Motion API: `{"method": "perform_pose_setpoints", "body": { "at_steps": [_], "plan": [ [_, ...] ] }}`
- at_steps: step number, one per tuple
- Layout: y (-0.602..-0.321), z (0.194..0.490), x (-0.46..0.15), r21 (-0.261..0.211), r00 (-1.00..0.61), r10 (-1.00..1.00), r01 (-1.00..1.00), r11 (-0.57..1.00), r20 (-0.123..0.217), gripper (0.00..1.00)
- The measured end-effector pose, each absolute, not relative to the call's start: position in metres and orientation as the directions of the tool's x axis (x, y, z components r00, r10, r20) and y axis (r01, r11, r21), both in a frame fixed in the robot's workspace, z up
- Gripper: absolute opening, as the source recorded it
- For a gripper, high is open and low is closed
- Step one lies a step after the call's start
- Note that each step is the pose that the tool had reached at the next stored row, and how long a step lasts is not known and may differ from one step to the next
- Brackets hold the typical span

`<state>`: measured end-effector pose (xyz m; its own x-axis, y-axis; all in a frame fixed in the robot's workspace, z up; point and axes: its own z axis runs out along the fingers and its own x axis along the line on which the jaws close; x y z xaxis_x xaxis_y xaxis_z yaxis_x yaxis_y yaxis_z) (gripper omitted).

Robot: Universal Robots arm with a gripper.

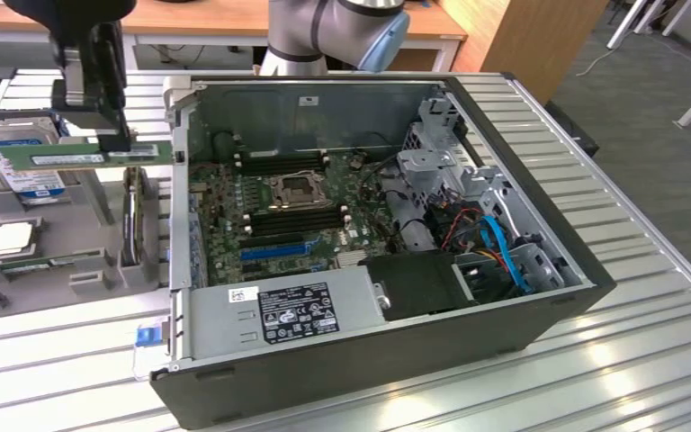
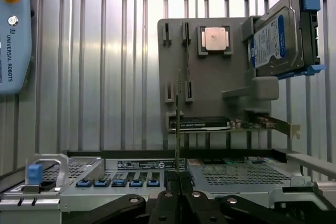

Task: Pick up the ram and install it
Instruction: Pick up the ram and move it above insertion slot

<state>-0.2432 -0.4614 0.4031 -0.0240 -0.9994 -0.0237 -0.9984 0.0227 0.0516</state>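
- The ram [image 1: 51, 159] is hanging level in the air over the grey parts tray [image 1: 33, 270], by the counter's [image 1: 633, 360] edge on the exterior view's left.
- The tool [image 1: 115, 144] is pinching it from above, fingers closed on the stick.
- Picking up is looking done. Installing is not: the ram is sitting outside the open computer case [image 1: 381, 369], well apart from the memory slots [image 1: 291, 219].

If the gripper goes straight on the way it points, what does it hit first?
Probably the grey parts tray, near the dark expansion card; the gripper points down at it, holding the ram. Depth is unclear.
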Motion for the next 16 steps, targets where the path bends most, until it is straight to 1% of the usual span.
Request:
{"method": "perform_pose_setpoints", "body": {
  "at_steps": [16],
  "plan": [
    [-0.461, 0.403, -0.203, 0.052, -0.022, -0.999, -0.998, 0.021, -0.024, 0.12]
  ]
}}
